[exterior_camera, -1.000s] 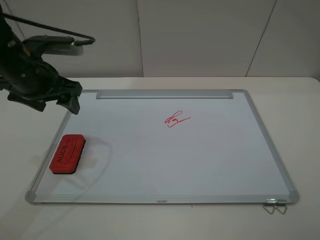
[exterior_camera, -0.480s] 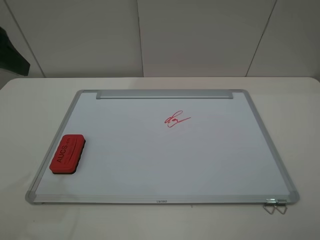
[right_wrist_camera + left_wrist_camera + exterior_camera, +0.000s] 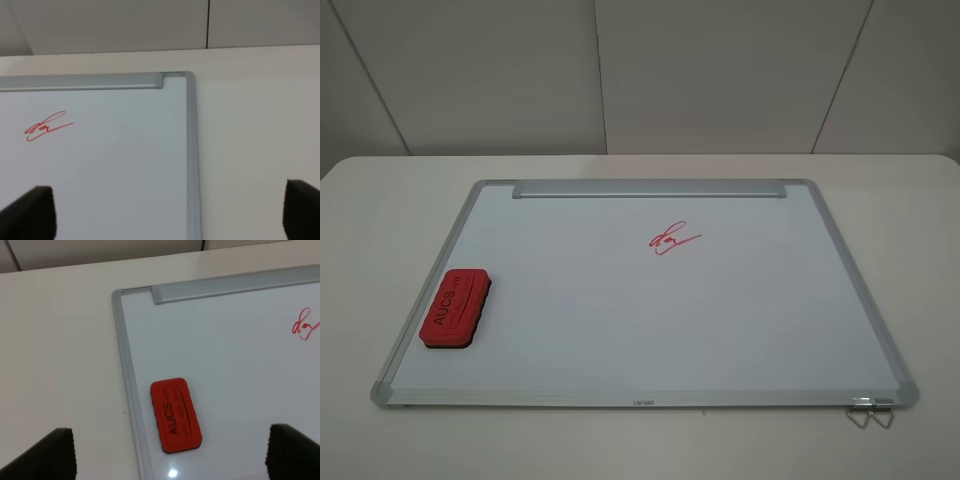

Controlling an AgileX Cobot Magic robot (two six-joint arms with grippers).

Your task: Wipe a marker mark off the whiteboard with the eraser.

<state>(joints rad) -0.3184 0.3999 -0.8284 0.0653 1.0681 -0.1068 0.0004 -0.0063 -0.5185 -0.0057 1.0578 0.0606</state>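
Eraser (image 3: 455, 309) on whiteboard (image 3: 620, 330), left edge.

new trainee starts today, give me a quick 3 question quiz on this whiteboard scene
1. True or false: the eraser lies on the whiteboard.
2. Multiple choice: the red mark is (a) under the eraser, (b) apart from the eraser, nearer the metal strip, (c) on the table.
3. Fill in: in the left wrist view, the left gripper's fingers stand ___ and hold nothing.

Key: 1 true; 2 b; 3 apart.
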